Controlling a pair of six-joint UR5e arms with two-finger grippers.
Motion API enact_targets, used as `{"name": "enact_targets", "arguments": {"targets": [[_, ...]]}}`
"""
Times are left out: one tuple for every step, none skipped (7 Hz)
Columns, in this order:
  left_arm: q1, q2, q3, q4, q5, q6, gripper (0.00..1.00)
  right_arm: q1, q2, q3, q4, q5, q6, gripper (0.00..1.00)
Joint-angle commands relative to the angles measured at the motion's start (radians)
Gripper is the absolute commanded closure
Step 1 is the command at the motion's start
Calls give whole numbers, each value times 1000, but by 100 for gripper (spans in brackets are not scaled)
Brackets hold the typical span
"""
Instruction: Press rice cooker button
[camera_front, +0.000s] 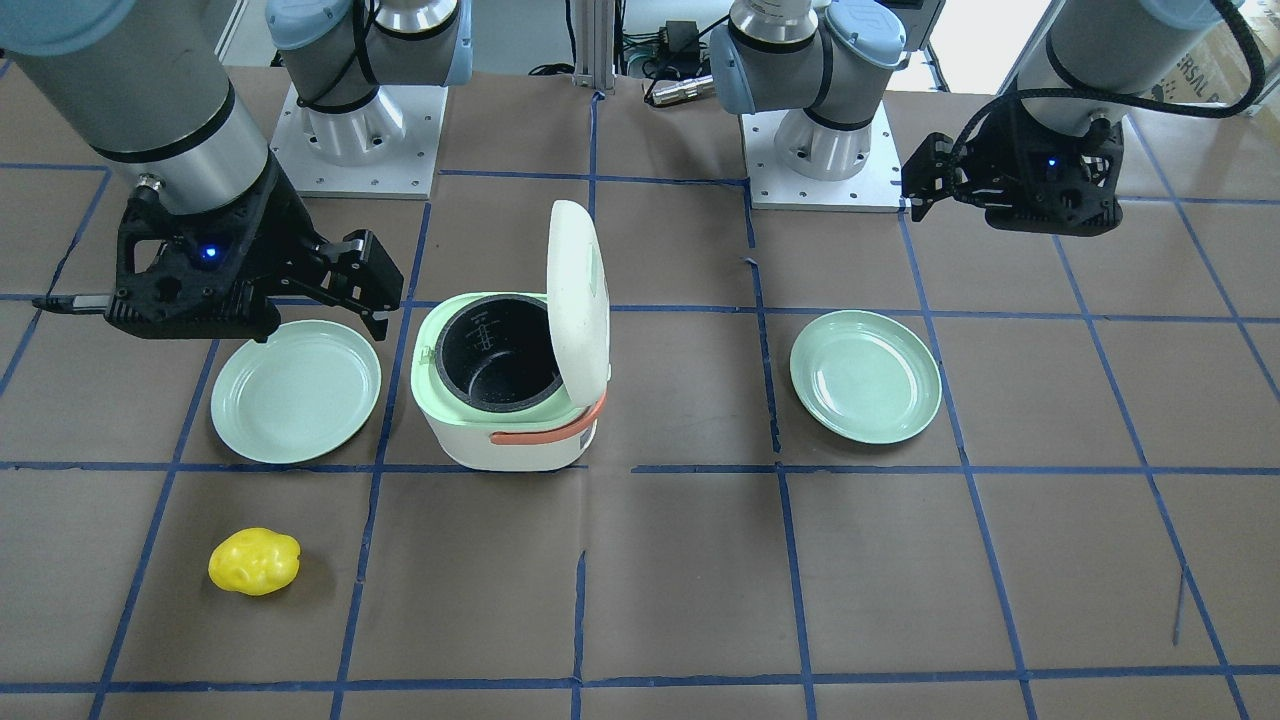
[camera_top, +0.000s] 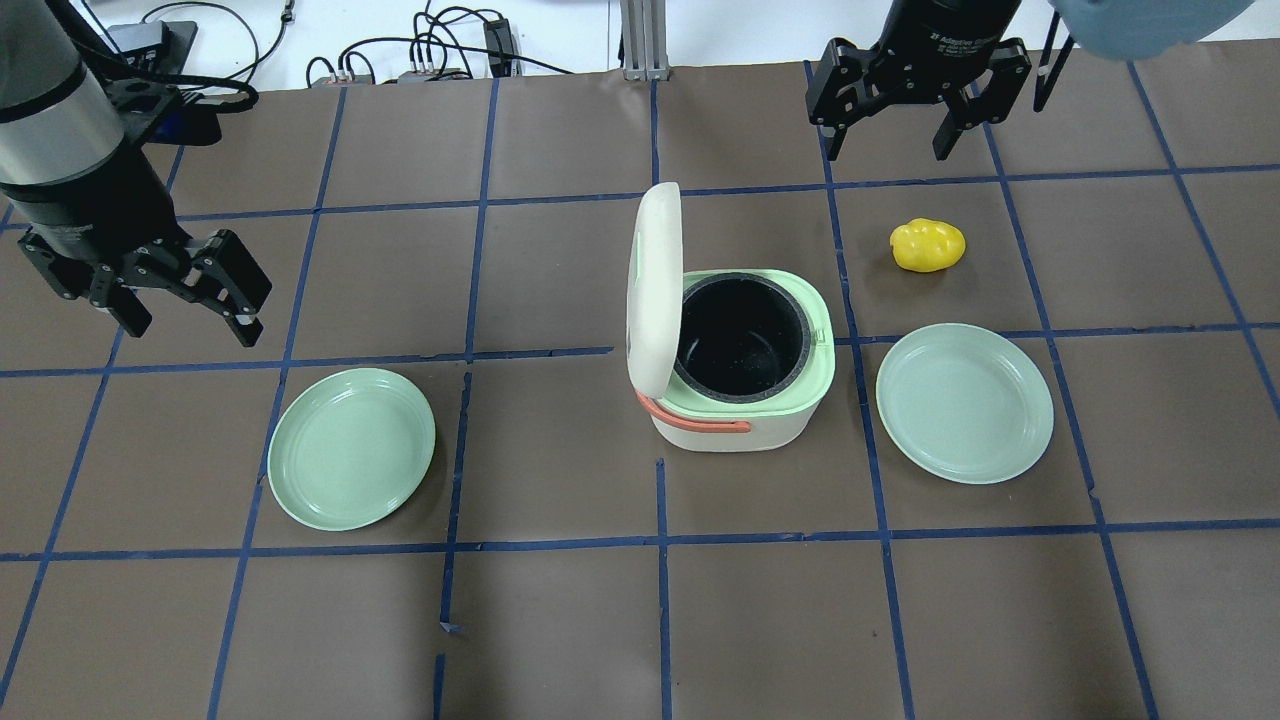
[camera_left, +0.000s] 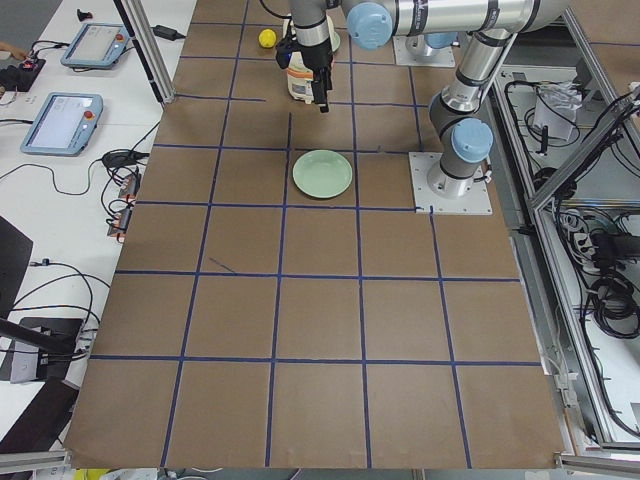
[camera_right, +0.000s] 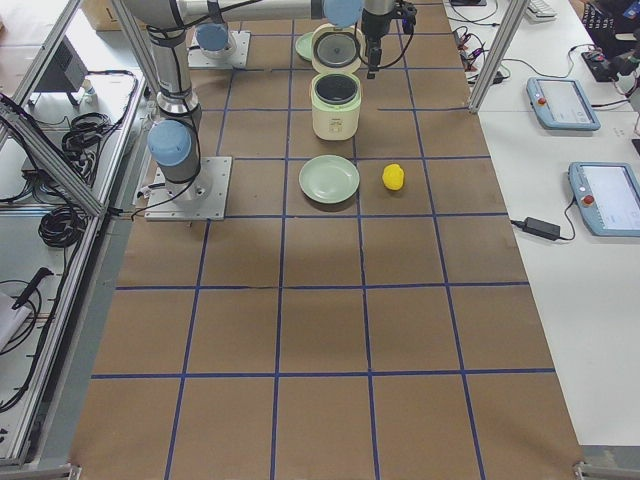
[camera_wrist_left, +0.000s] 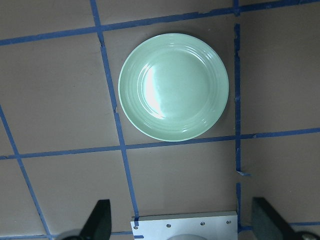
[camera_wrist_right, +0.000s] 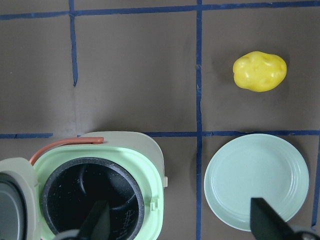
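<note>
Left gripper (camera_top: 193, 328), right gripper (camera_top: 888, 150): fingers (camera_top: 238, 285) spread.

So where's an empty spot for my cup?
Biggest bare stretch: the squares on the far side of the left plate. Also the gap between the left plate and the rice cooker. Crowded: where rice cooker, right plate and yellow toy sit close.

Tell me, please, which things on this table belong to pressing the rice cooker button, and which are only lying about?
Belong to the job: rice cooker, lid standing open, button not clearly seen; right gripper, open; left gripper, open.

Only lying about: left green plate; right green plate; yellow potato-shaped object.
</note>
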Motion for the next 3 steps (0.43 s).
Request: {"name": "enact_targets", "arguments": {"targets": [[0,0,0,0,0,0,0,0,-1,0,0,-2,-1,0],[0,0,0,0,0,0,0,0,2,-1,-1,-3,-2,0],[0,0,0,0,0,0,0,0,4,0,-1,-3,-6,0]]}}
